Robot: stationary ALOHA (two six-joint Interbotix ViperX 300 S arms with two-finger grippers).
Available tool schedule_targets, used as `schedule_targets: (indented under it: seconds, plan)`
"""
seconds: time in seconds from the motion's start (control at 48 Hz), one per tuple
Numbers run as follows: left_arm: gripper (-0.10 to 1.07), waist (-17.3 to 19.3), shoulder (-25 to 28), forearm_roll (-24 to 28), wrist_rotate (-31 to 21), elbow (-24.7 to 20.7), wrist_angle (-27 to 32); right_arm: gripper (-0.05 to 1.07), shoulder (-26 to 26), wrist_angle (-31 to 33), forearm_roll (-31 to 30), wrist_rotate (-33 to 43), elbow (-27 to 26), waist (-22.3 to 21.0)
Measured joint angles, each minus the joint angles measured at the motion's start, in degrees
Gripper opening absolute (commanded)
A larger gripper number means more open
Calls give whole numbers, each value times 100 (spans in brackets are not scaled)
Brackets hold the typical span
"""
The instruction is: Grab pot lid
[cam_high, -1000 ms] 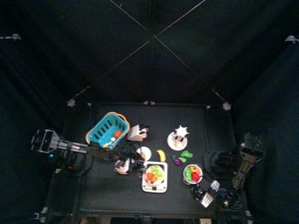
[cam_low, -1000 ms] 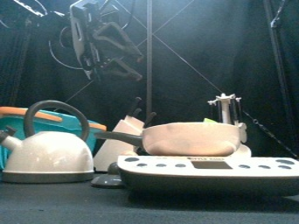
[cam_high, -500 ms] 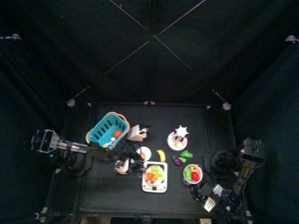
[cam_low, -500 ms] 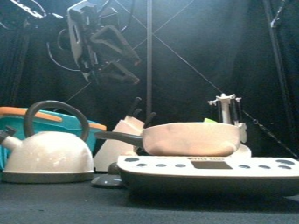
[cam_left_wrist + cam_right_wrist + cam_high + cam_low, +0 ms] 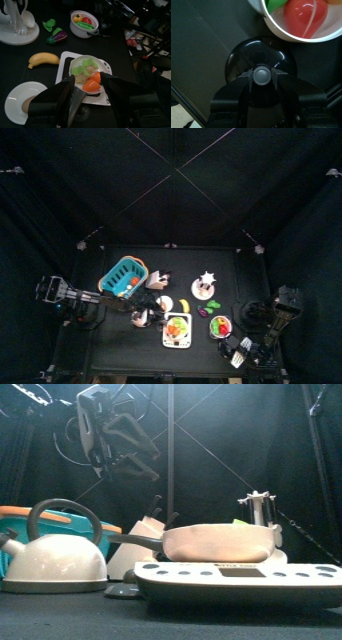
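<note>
The pot lid (image 5: 256, 62) is black and round with a grey knob (image 5: 262, 75). It lies flat on the black table beside the white pot (image 5: 304, 25) that holds red and green toy vegetables. My right gripper (image 5: 262, 77) is directly over the lid, jaws closed against the knob from both sides. In the top view the lid (image 5: 227, 349) is at the table's right edge under the right gripper (image 5: 230, 349). My left gripper (image 5: 90, 85) is open and empty, hovering over a white board (image 5: 67, 62) of toy food; it hangs high in the front view (image 5: 110, 439).
A banana (image 5: 185, 306) and the food board (image 5: 177, 331) fill the table's middle, with a blue basket at the back left. The front view shows a white kettle (image 5: 54, 556), a pan (image 5: 214, 541) and a scale (image 5: 241, 580) close up. The pot (image 5: 222, 327) is next to the lid.
My right arm has moved down over the lid. The left arm has barely moved.
</note>
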Motion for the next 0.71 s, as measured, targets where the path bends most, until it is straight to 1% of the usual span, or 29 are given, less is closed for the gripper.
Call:
schedule_targets:
  seconds: [0.146,0.375,0.604,0.708]
  plan:
    - [83,0,0,0,9,0,0,72,62,-141,79,9,26,-26]
    - [83,0,-18,0,0,0,0,72,70,-185,114,-18,35,-26]
    - [83,-9,-316,0,-9,185,-62,71,35,-149,-9,-70,35,-53]
    - [83,-9,-387,-35,-9,264,-132,67,35,-141,-35,-62,53,-62]
